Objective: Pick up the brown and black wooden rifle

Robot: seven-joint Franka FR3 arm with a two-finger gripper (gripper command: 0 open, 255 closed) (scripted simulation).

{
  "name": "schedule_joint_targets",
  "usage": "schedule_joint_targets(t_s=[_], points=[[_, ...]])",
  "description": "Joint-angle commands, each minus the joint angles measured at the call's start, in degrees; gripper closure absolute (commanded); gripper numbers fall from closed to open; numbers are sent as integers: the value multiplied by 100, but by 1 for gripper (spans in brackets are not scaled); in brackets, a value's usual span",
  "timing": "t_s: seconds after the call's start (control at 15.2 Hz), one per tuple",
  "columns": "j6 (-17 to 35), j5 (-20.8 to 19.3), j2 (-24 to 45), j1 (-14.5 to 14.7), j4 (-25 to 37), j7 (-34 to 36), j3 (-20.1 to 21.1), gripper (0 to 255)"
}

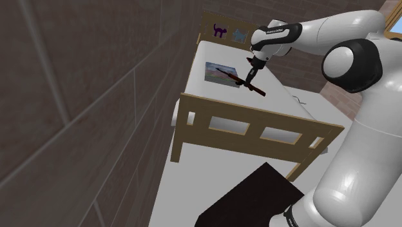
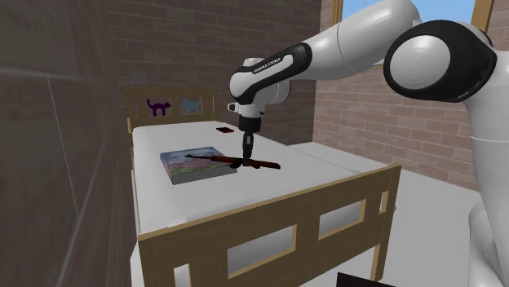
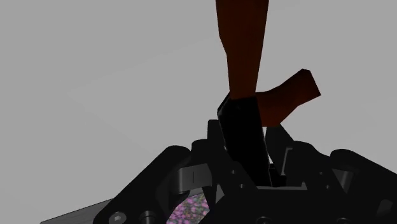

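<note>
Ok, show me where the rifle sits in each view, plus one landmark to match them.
Shoulder view: rifle upper middle, on the bed, under the gripper.
Second exterior view: rifle at centre, barrel over the book.
Wrist view: rifle runs straight out from the gripper.
Shared landmark: the colourful book.

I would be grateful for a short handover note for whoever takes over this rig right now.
Gripper: shut on the rifle near its middle, reaching down from above.
Rifle: roughly level over the bed, with its black end over the book and its brown end past the book's edge.
Done: the grasp is made.
Unclear: whether the rifle is already off the book or resting on it.
Left: raise the rifle clear of the book and the bed.
</note>
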Motion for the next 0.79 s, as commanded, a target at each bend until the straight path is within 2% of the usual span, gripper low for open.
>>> schedule_joint_targets(t_s=[0.0,0.33,0.73], points=[[1,-1,1,0,-3,0,-1,255],[5,-4,-8,-1,-15,-2,-2,255],[-436,-47,-60,-12,381,44,-21,255]])
